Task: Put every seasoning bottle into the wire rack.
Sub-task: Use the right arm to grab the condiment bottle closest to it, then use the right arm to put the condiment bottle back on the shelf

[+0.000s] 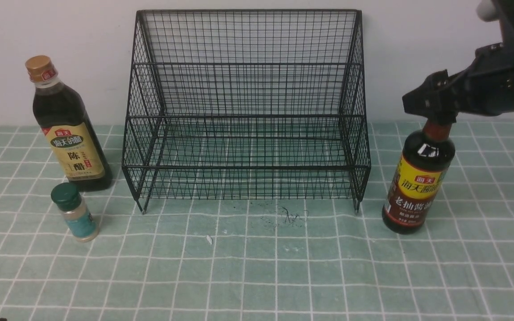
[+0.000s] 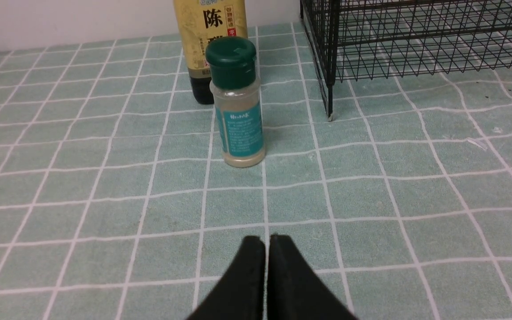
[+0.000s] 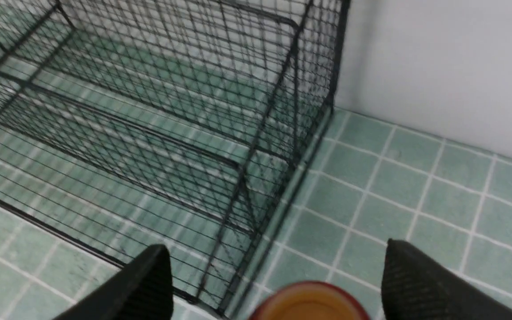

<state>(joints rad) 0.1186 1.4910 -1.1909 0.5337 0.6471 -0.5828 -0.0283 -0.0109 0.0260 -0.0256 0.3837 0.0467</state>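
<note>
Beside the right wall of the wire rack (image 1: 246, 64), outside it, the yellow-and-maroon bottle (image 1: 420, 178) stands upright on the bench (image 1: 257, 276). The right tool (image 3: 278, 275) is poised above its neck, jaws spread wide and nothing gripped. In the right wrist view the orange cap (image 3: 309, 306) is seen between the two fingers, a little nearer one than the other.

For a sound grasp, the tool would best be centred on the neck first, then lowered until the pads sit below the cap, and only then closed firmly. A tall bottle held that high is likely to swing, so a straight lift before any sideways travel is advised.

The rack's sloped side mesh stands between bottle and tiers. It cannot be passed through, so the bottle would have to be raised over the front rail or brought round to the open front. The wall (image 1: 417, 44) behind leaves little room for a rearward approach.

On the far side of the rack, the gold-capped bottle (image 1: 69, 133) and the green-capped shaker (image 1: 75, 211) stand upright on the bench, the shaker just in front. No bottle is in the rack yet. The left tool (image 2: 266, 242) is clenched and empty, low over the bench, aimed at the shaker but apart from it.
</note>
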